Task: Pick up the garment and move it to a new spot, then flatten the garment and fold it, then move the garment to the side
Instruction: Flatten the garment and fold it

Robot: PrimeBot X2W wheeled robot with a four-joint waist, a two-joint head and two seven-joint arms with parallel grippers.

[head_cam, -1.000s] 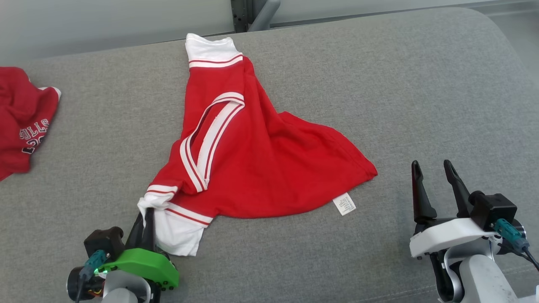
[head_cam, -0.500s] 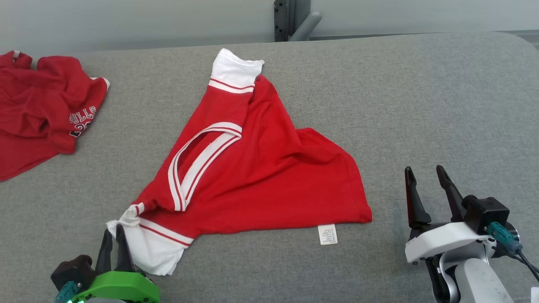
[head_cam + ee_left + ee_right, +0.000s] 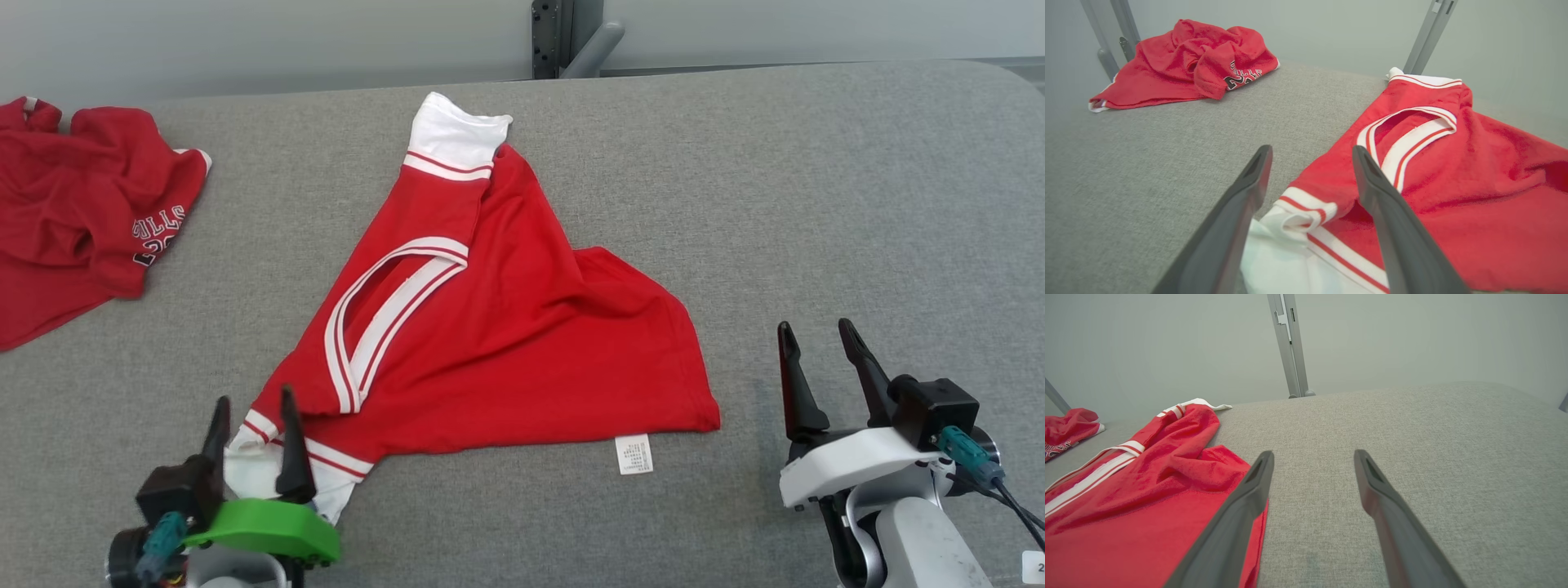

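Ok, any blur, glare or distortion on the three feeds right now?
Head view: sharp, even soft light, no glare; white label on the red jersey too small to read. Left wrist view: wide-angle stretch, left claw looms large, jersey looks grainy. Right wrist view: same stretch around the right claw.

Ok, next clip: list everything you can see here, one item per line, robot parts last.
jersey: one, red with white striped trim, lying rumpled mid-surface
label: one, white, at the jersey's near hem
second jersey: one, red with lettering, bunched at the far left
padded surface: one, grey, under everything
metal posts: at least two, grey, behind the far edge
left gripper: one, dark fingers on a green mount, open, lower left, fingers either side of the jersey's white sleeve end
right gripper: one, dark fingers on a white mount, open, lower right, over bare surface beside the jersey
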